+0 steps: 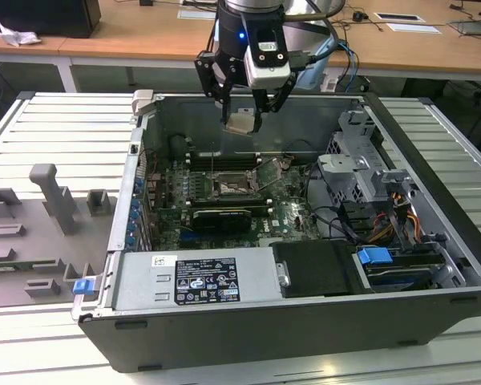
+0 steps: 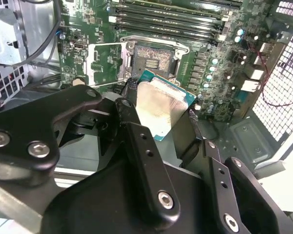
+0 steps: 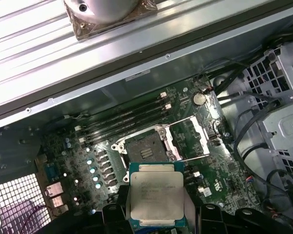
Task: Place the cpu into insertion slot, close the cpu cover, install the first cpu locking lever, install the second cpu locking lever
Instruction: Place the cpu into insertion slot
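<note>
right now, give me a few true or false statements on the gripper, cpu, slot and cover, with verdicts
1. The gripper grips the cpu. True.
2. The cpu sits in the insertion slot. False: it is held in the air, clear of the slot.
3. The insertion slot's pin field lies bare. True.
4. The cpu cover is shut over the slot. False: it is swung open beside the slot.
</note>
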Action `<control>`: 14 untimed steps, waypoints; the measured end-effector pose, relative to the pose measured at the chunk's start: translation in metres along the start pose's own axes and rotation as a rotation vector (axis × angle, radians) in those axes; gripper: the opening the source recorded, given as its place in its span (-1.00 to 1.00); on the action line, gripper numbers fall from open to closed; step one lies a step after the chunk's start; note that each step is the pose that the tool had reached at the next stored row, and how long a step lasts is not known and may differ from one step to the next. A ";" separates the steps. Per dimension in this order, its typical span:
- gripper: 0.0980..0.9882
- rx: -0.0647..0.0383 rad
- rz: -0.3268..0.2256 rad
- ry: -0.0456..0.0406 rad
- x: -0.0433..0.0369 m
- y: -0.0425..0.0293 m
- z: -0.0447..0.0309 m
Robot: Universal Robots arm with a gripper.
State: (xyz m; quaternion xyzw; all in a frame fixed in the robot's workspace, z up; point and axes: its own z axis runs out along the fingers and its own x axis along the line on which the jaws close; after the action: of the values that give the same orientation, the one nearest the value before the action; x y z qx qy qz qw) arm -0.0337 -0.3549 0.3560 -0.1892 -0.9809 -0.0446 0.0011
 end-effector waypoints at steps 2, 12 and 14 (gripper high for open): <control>-0.03 0.000 0.011 -0.0010 0.0000 0.0000 0.0001; -0.03 -0.002 0.091 -0.0079 0.0000 -0.0001 0.0008; -0.03 -0.002 0.102 -0.0090 0.0000 -0.0001 0.0009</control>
State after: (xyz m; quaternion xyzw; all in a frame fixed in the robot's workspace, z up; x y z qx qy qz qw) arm -0.0337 -0.3549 0.3551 -0.2393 -0.9699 -0.0446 -0.0012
